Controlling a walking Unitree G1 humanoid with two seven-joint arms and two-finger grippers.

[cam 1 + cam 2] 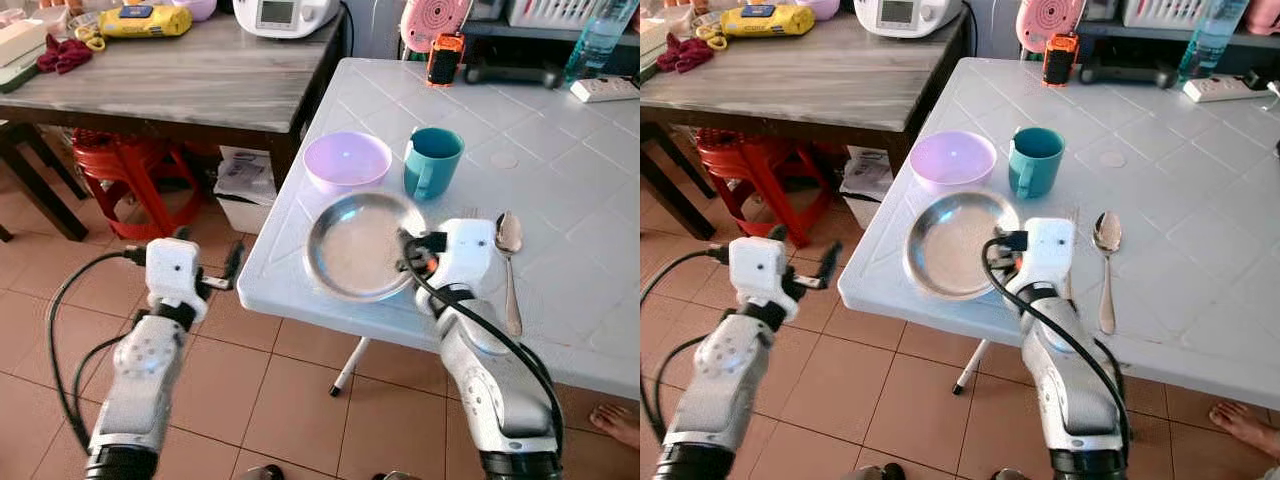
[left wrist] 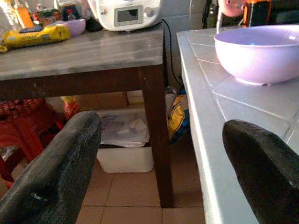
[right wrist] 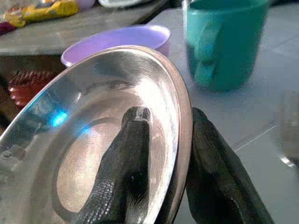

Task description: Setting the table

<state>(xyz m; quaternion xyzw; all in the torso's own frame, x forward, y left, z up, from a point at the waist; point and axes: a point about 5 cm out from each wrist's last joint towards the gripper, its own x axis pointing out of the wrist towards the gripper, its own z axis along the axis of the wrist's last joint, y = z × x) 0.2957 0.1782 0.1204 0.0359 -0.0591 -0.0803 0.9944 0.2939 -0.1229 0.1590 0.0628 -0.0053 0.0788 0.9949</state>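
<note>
Left gripper (image 1: 232, 268): fingers spread, nothing between them, hanging off the near-left edge of the white table (image 1: 560, 180) over the tiled floor.
Bowl (image 1: 347, 160): lilac, sitting just behind the plate, close to the table's left edge.
Plate (image 1: 355, 245): shiny steel, at the near-left corner of the table; clearly tipped, its right rim raised well off the table.
Right gripper (image 3: 180, 154): clamped on the plate's right rim, one finger inside the dish, the other under the lip.
Cup (image 1: 432, 162): teal, upright, just beside the bowl and right behind the plate's far edge.
Spoon (image 1: 510, 268): lying right of the gripper's wrist.
Risk: thin rim, slick metal; the plate could slip or swing out of that pinch.
Risk: pushed forward, it would knock the cup or bowl.
Risk: pulled nearer, it could tip off the table edge.
</note>
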